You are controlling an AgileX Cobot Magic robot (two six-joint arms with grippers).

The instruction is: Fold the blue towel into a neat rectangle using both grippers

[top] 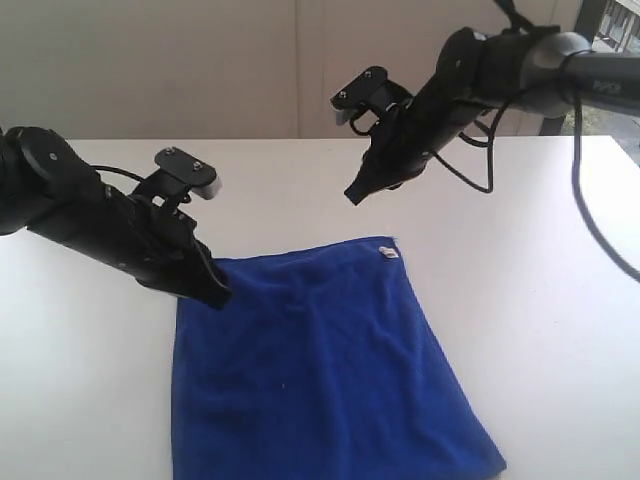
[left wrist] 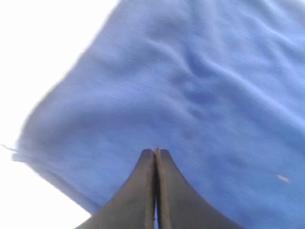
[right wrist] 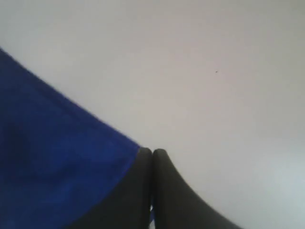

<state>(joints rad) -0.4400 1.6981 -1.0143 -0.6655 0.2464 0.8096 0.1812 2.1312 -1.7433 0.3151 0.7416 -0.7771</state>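
Exterior view, holdings from largest to smallest.

1. One flat white table top (top: pixel 80 400), which carried everything listed here.
2. One deep royal-blue soft microfibre towel (top: pixel 320 370) with stitched edges. It lay spread flat and lightly rippled in the middle of the table, a rough four-sided sheet. Its near edge ran out of the bottom of the view.
3. My left black pincer gripper (top: pixel 218 295), on its black arm. It hung raised at the towel's far left corner. In the left wrist view its two fingers were almost closed with no cloth visible between them, and blue cloth filled the ground beyond the tips. I could not tell whether the tips touched the towel.
4. My right black pincer gripper (top: pixel 353 195), on its dark grey arm. It hung raised above bare table past the towel's far edge, well apart from the cloth. In the right wrist view its fingers were pressed fully together and carried nothing.
5. One small white tag (top: pixel 387 251), at the towel's far right corner.
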